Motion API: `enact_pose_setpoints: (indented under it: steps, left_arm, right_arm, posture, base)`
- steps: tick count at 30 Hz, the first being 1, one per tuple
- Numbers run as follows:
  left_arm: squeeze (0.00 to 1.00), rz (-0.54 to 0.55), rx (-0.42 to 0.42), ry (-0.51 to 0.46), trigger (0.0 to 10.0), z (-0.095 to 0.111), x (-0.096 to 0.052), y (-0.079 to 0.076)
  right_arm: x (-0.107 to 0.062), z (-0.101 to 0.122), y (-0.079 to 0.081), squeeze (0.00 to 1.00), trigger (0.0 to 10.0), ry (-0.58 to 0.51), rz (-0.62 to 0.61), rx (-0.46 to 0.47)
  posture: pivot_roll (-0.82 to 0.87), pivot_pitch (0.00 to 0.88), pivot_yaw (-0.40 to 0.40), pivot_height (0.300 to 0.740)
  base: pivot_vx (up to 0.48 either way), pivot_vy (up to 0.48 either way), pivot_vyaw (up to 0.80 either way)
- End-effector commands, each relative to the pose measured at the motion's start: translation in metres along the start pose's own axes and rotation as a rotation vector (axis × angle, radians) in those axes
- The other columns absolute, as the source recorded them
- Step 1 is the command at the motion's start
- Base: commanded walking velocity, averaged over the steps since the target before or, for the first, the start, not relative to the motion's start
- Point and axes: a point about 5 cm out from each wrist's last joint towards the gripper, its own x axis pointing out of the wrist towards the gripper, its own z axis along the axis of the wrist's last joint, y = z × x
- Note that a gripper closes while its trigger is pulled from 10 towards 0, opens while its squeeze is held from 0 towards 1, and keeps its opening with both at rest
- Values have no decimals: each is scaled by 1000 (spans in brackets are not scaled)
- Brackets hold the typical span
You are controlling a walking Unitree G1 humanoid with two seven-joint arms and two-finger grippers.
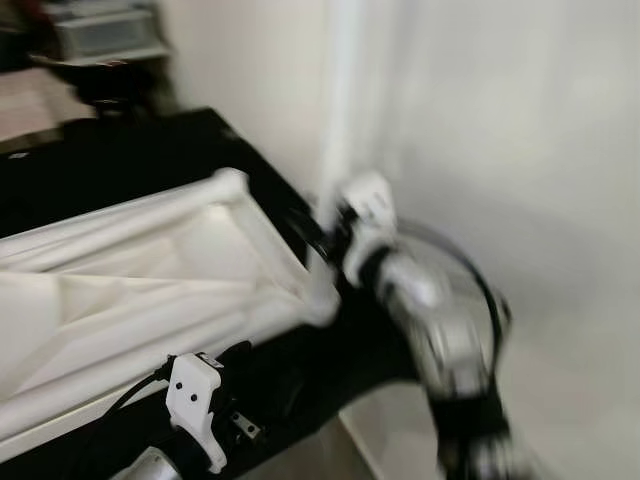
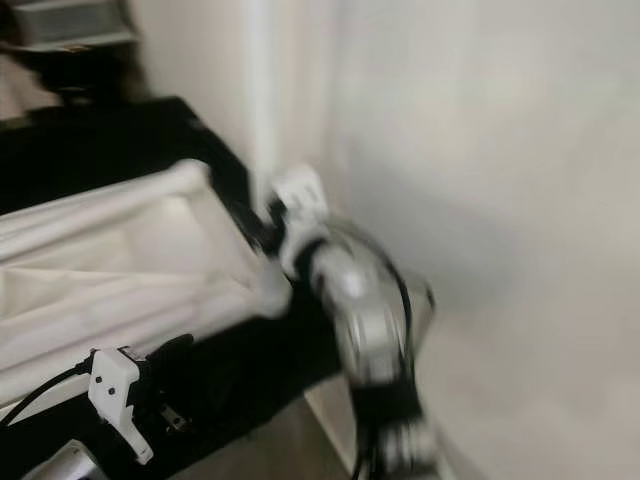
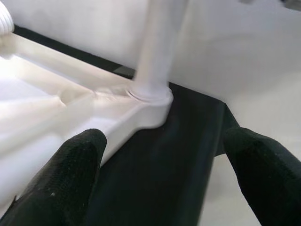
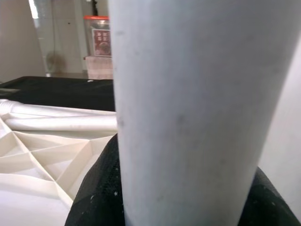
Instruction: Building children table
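Nearest me, my left gripper (image 3: 160, 179) hangs low at the front edge, fingers (image 3: 70, 179) spread wide with nothing between them, aimed at the near corner of the tabletop.

The white plastic tabletop (image 1: 130, 290) lies upside down on a black surface (image 1: 90, 160), ribbed underside facing up; the ribs form a lattice of triangles in the right wrist view. Its corners are rounded sockets.

At the corner nearest the wall, a white table leg (image 3: 153, 52) stands upright in its socket (image 3: 150, 101). The base looks seated, though I can't tell whether it is fully home.

My right gripper (image 1: 335, 225) is up against that leg, and in the right wrist view the leg (image 4: 197, 108) runs between the black fingers (image 4: 94, 193), which close on either side of it. I read that as a grip on the leg. The head views are blurred.

Progress, as I judge it: one leg in and being pressed or adjusted. The far corner (image 1: 228, 185) shows a bare socket, so at least one leg is left, then turning the table upright.

Beyond, a white wall (image 1: 520, 150); a red-lidded container (image 4: 98, 42) far back.
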Motion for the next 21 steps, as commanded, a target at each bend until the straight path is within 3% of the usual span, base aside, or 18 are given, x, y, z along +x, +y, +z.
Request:
enact_pose_setpoints:
  steps: [1,8,9,10,13,14,15,16,17,18,20,21]
  left_arm:
    - [0,-5,-7,1,10000,-1,1,1]
    - [0,4,-2,-3,10000,-2,2,2]
    - [0,16,0,-6,10000,-1,2,3]
    - [0,25,2,-9,10000,-1,2,3]
    - [0,31,3,-10,10000,-1,1,4]
    - [0,30,2,-10,10000,-1,2,4]
    - [0,30,2,-10,10000,-1,2,4]
    - [0,22,0,-9,10000,-2,2,3]
    - [0,16,-2,-8,10000,-2,3,2]
    - [0,16,-2,-8,10000,-2,3,2]
    - [0,10,-5,-7,10000,-3,4,1]
    - [0,9,-7,-7,10000,-4,4,0]
  right_arm:
    - [-7,-34,17,0,0,177,95,15]
    - [7,-24,24,0,0,149,173,14]
    - [7,-22,31,0,2392,159,196,17]
    - [7,-20,38,0,10000,159,222,52]
    - [6,-19,41,0,10000,158,238,79]
    - [3,-13,49,1000,10000,144,334,107]
    - [3,-13,49,1000,10000,144,334,107]
    - [-2,-5,55,1000,10000,110,476,106]
    - [-9,5,56,1000,10000,60,639,44]
    - [-9,5,56,1000,10000,60,639,44]
    - [-18,15,50,1000,10000,18,826,-59]
    - [-19,18,40,0,10000,22,885,-101]
  posture:
    - [-237,108,-65,740]
    - [-224,96,-83,740]
    - [-215,93,-83,740]
    - [-214,92,-83,740]
    - [-214,92,-83,740]
    - [-211,85,-85,740]
    - [-211,85,-85,740]
    - [-210,82,-93,740]
    - [-209,72,-91,740]
    - [-209,72,-91,740]
    - [-203,65,-93,740]
    - [-202,65,-98,740]
  base:
    - [0,0,0]
    - [0,0,0]
    - [0,0,0]
    - [0,0,0]
    - [0,0,0]
    - [0,0,0]
    - [0,0,0]
    - [0,0,0]
    - [0,0,0]
    - [0,0,0]
    - [0,0,0]
    - [0,0,0]
